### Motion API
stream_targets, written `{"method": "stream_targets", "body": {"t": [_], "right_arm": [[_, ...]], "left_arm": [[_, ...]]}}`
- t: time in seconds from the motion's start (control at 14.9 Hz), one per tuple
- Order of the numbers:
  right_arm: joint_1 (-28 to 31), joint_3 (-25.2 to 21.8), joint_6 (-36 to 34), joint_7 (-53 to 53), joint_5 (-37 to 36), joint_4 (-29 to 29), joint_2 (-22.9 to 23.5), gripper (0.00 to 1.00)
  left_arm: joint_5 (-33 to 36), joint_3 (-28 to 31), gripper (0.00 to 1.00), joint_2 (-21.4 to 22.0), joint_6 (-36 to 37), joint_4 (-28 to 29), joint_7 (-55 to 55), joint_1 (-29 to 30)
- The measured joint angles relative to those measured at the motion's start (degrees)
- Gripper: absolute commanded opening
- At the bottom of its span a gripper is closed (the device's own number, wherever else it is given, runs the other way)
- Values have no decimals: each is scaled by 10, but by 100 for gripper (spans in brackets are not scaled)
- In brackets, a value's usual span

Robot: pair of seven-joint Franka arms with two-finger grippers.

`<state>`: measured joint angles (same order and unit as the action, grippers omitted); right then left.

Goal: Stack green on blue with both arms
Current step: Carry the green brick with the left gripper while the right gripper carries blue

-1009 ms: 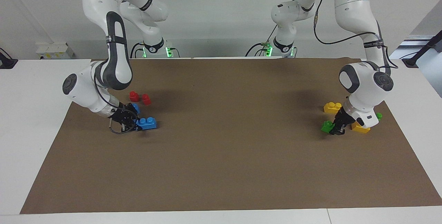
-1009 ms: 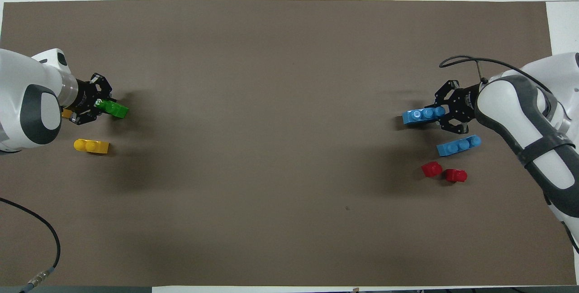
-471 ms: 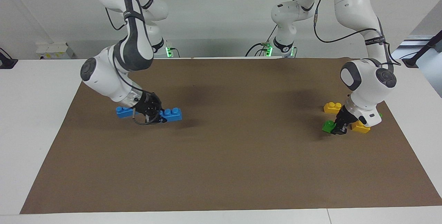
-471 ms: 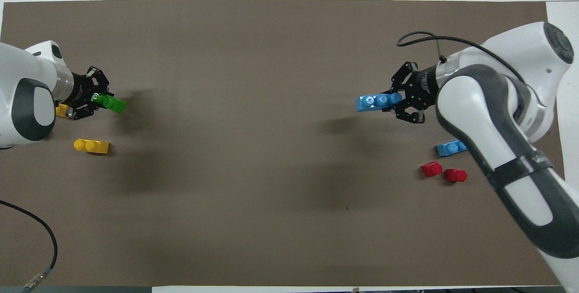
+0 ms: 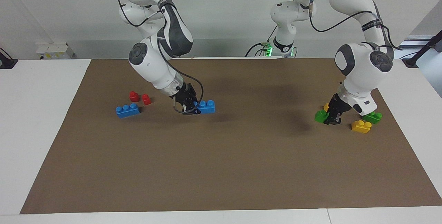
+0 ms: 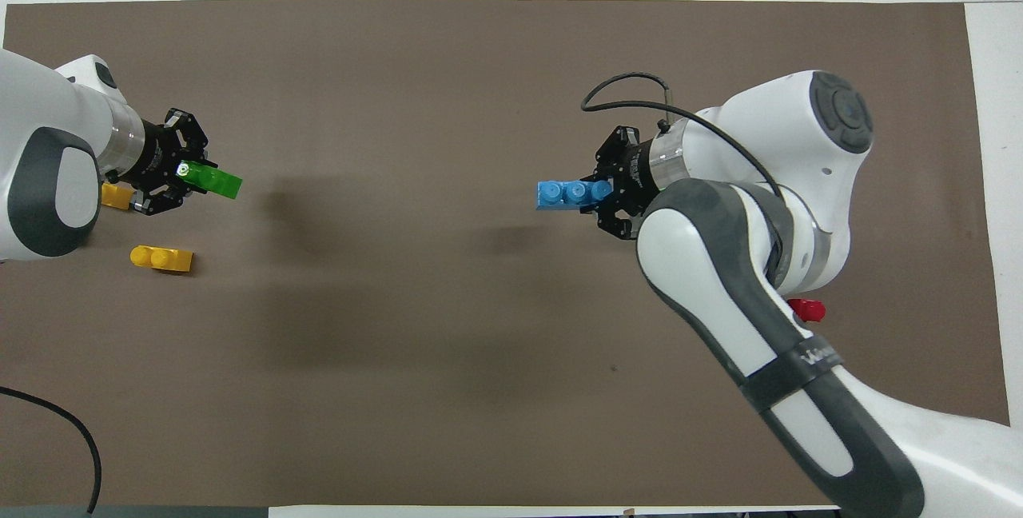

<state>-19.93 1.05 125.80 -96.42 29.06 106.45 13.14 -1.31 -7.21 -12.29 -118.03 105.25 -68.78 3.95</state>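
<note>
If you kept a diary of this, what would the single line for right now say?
right gripper: holds blue brick above mat | left gripper: holds green brick above mat | stack: not yet made

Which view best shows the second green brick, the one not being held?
The facing view: the loose green brick lies beside a yellow brick, near the left gripper. In the overhead view the left arm hides it.

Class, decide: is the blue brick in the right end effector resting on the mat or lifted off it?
Lifted. The blue brick sits clamped in the right end effector, its shadow lying apart on the mat.
</note>
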Motion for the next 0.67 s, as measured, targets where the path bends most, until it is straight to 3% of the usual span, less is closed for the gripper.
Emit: {"method": "stream_targets", "body": {"t": [0.34, 0.67], "right_arm": [[-88, 0, 109, -55, 0, 72, 0, 5], [-117, 0, 129, -68, 0, 93, 9, 5]], "left_arm": [[0, -2, 0, 45, 41, 0, -140, -59], [0, -3, 0, 57, 46, 2, -264, -125]]}}
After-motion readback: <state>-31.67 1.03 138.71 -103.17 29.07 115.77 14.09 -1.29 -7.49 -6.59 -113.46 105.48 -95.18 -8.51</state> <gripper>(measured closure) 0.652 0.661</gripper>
